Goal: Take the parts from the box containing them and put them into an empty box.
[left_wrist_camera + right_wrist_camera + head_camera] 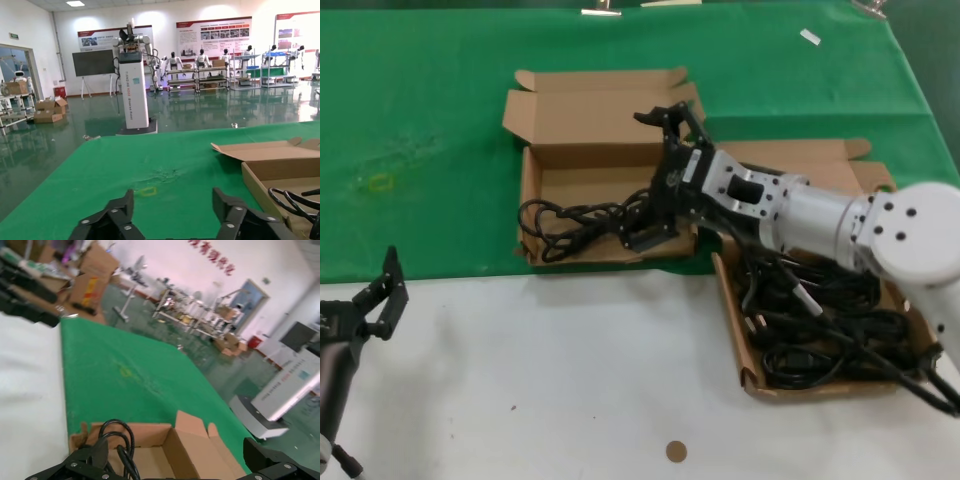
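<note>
The wide shallow box [582, 186] lies on the green cloth with its lid folded back. One black cord bundle [563, 222] lies in its left part, with loops hanging over the left wall. My right gripper [656, 178] is open and empty over this box's right half, and one finger is close to the cord's end. In the right wrist view the open gripper [180, 460] hovers over the box [200, 455] and the cord [117, 437]. The squarish box [748, 372] at the right holds several tangled cords [825, 330]. My left gripper [378, 296] is parked open at the front left.
Green cloth [420, 120] covers the back of the table and a white surface [570, 380] covers the front. A small brown disc [675, 451] lies near the front edge. A yellow ring mark [380, 182] is on the cloth at the left. The left wrist view shows the open left gripper [172, 207] and the wide box [280, 167].
</note>
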Controlling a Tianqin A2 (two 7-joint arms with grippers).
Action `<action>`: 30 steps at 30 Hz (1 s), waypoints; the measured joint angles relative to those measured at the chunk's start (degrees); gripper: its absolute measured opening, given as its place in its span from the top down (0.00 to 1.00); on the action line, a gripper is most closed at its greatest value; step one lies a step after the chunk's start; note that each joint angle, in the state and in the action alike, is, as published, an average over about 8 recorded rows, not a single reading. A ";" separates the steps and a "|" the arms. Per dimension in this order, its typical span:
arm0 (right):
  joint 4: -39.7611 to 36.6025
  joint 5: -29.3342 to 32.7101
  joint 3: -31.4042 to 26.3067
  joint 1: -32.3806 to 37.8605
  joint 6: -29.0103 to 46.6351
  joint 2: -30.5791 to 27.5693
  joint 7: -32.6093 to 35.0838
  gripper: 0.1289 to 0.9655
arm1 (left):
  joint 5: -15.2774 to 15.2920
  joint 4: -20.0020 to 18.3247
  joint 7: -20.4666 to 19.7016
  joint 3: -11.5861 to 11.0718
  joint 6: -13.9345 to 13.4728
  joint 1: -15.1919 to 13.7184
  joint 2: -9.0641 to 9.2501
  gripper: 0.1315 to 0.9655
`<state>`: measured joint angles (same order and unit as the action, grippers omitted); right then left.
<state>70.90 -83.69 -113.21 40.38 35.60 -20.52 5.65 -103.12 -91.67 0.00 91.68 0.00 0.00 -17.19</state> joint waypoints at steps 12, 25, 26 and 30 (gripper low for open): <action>5.08 -4.76 5.26 -9.86 -8.71 0.81 -1.38 0.00 | 0.00 0.00 0.00 0.00 0.00 0.00 0.00 0.34; 10.58 -9.90 10.96 -20.55 -18.13 1.70 -2.88 0.00 | 0.00 0.00 0.00 0.00 0.00 0.00 0.00 0.10; 10.99 -10.29 11.39 -21.35 -18.84 1.76 -2.99 0.00 | 0.00 0.00 0.00 0.00 0.00 0.00 0.00 0.09; 12.69 -11.88 13.15 -24.65 -21.75 2.04 -3.45 0.00 | 0.00 0.00 0.00 0.00 0.00 0.00 0.00 0.03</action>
<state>83.59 -95.57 -100.06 15.73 13.85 -18.49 2.20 -103.12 -91.67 -0.01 91.68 0.00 0.00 -17.19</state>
